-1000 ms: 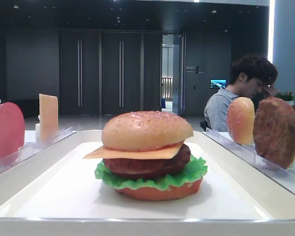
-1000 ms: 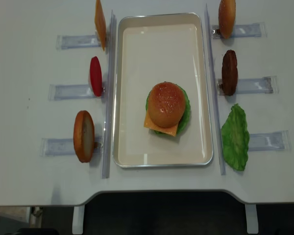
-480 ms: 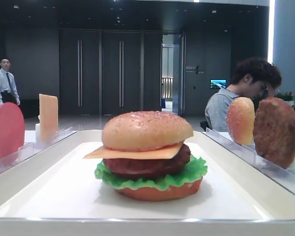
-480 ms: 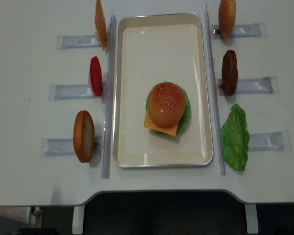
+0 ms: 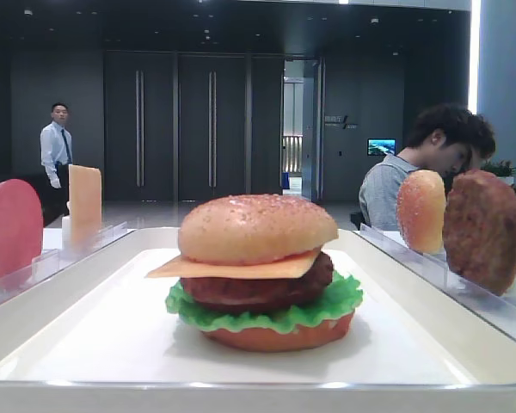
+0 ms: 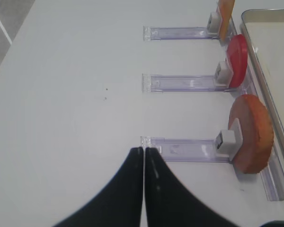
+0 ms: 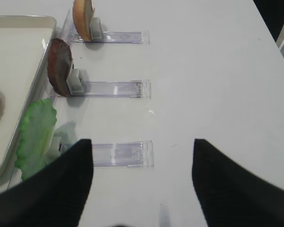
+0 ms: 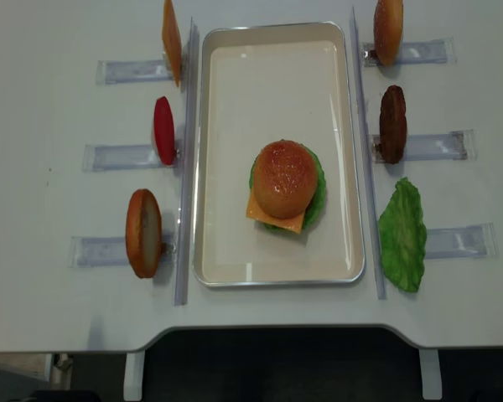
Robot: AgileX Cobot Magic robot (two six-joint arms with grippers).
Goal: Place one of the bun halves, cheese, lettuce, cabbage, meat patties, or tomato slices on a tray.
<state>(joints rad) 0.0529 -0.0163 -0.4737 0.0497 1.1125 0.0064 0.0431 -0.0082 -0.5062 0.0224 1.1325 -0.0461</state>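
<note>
1. A stacked burger stands in the tray [image 8: 235,251], a little toward its near end: the bun top [image 8: 283,177] sits on a cheese slice [image 8: 277,219], over a meat patty [image 5: 258,288], a lettuce leaf [image 5: 267,317] and an orange-red bun bottom [image 5: 279,337].
2. The tray lies in the middle of the white table [image 8: 42,100], between two long clear strips.
3. Left of the tray, each upright on edge in a clear rack [image 6: 180,84], stand a spare cheese slice [image 8: 171,40], a tomato slice [image 8: 163,130] and a bun half [image 8: 142,233].
4. Right of the tray stand another bun half [image 8: 388,30] and a spare patty [image 8: 392,123], upright in their racks; a loose lettuce leaf [image 8: 402,236] leans at the nearest rack, just beside the tray rim.
5. The left gripper [image 6: 144,156] hovers off the table's near edge, short of the nearest left rack, jaws pressed together, holding nothing.
6. The right gripper [image 7: 142,163] hangs off the table's near edge, short of the nearest right rack, jaws spread wide and empty.
7. Behind the table, one person sits [image 5: 430,163] and one stands [image 5: 58,146].
</note>
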